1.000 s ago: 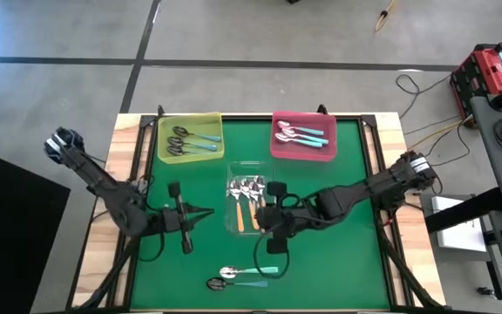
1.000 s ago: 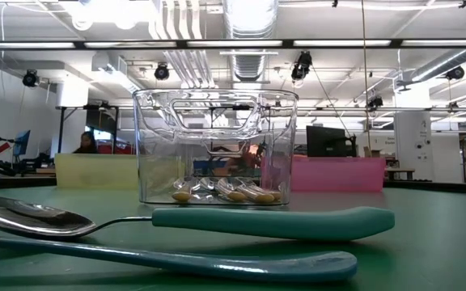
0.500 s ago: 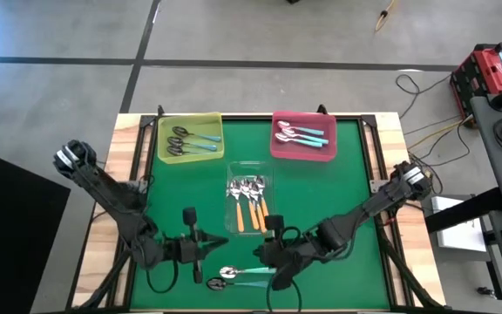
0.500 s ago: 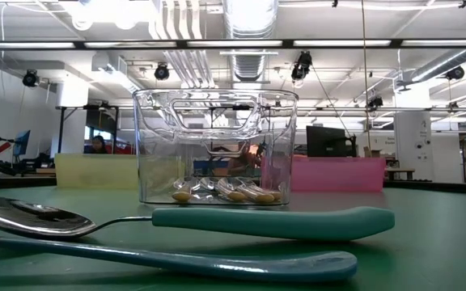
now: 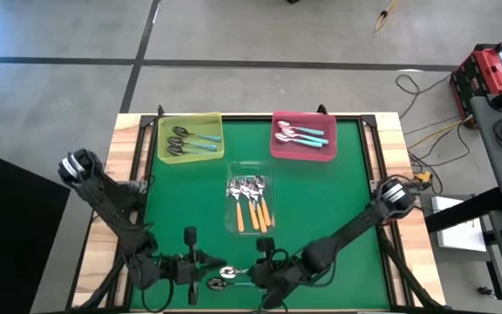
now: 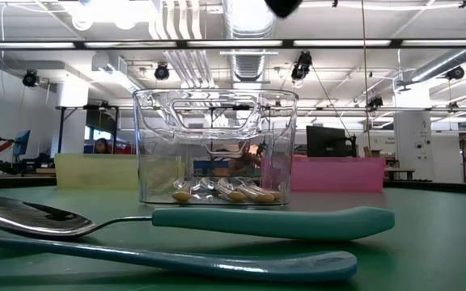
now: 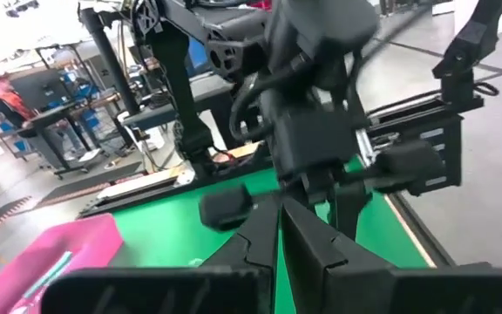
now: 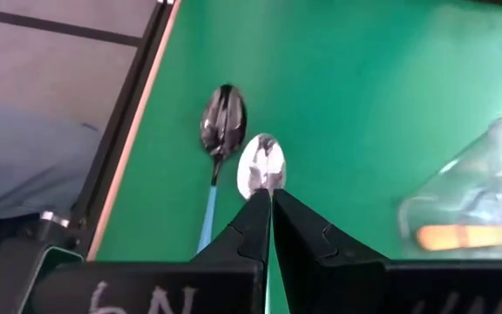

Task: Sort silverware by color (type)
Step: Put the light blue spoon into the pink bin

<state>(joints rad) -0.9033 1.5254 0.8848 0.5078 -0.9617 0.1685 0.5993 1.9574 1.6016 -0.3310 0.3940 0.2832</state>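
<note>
At six o'clock on the green table (image 5: 338, 201), both arms crowd two loose teal-handled spoons (image 5: 238, 274): left gripper (image 5: 206, 269) and right gripper (image 5: 249, 276) clenched empty, the right poised over the shiny spoon, probably to pick it up.

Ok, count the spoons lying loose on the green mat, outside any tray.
2: a shiny-bowled spoon and a dark-bowled spoon, side by side at the mat's near edge, between both grippers. Arms may hide others.
</note>
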